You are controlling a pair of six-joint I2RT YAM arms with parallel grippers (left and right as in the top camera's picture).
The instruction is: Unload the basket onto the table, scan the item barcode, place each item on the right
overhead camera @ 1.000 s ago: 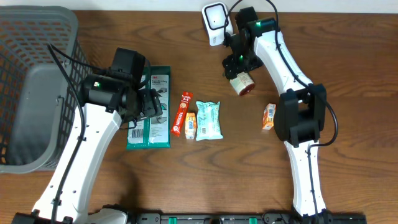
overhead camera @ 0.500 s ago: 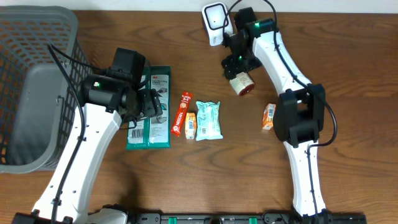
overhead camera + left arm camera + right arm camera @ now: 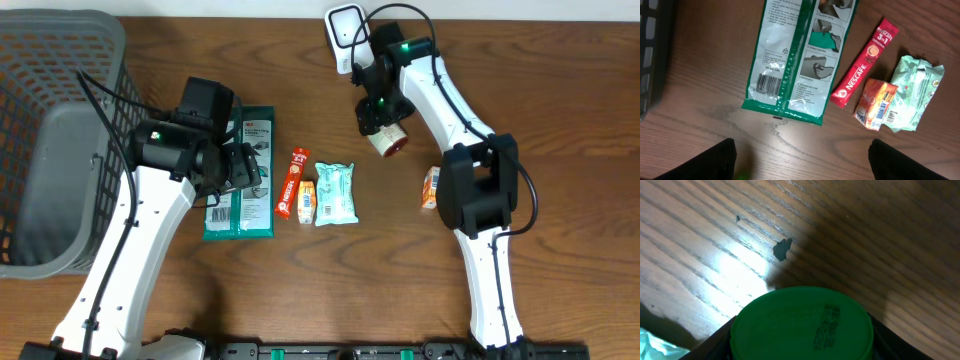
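The right gripper (image 3: 381, 115) straddles the jar (image 3: 802, 322), though I cannot tell whether it has clamped. The jar sits on the table (image 3: 560, 250) near the scanner (image 3: 345, 28). This looks like the pickup step. Next comes a firm grip, then lifting the barcode toward the scanner. The left gripper (image 3: 800, 160) hangs open and empty.

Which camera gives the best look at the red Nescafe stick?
The left wrist view: the Nescafe stick lies large there, its lettering readable. The overhead view shows it as only a small red strip. The right wrist view does not show it.
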